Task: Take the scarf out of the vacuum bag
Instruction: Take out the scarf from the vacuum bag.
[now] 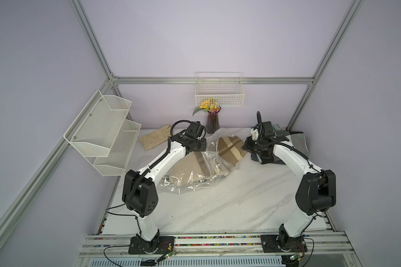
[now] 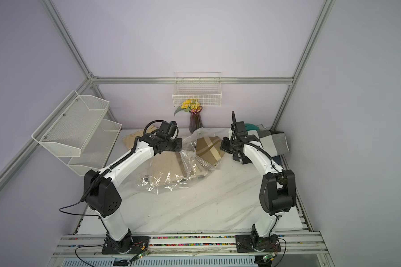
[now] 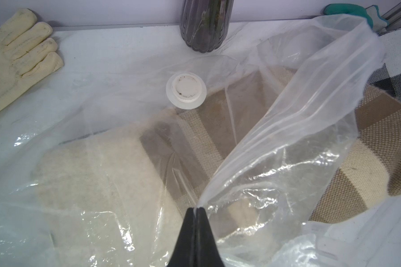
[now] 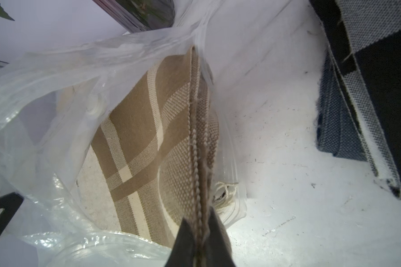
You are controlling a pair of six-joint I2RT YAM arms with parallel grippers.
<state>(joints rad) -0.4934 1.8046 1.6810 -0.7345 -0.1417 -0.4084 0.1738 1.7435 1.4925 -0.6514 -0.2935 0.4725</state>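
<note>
where the left gripper (image 3: 196,210) shows in its wrist view, both black jaws are pressed together on a pinch of film from the vacuum bag (image 3: 97,226), holding that fold raised off the fabric below. right gripper (image 4: 198,216): jaws clamped on the folded edge of the scarf (image 4: 137,129), tan and cream plaid, its woven ridge running up from between them. scarf lies partly inside the bag. in both top views its plaid end sticks out of the open mouth toward the right arm, and a paler beige stretch sits under plastic nearer the left arm. bag rests crumpled on the marble-pattern table (image 1: 241,203), toward the back, between the two wrists. round white valve cap (image 3: 186,90) faces up on the bag's top sheet. cream glove (image 3: 16,57) lies flat on the table, apart from the bag. dark ribbed vase (image 1: 212,122) stands at the back wall, just behind the bag. grey and black checked cloth (image 2: 273,141) lies beside the right wrist.
</note>
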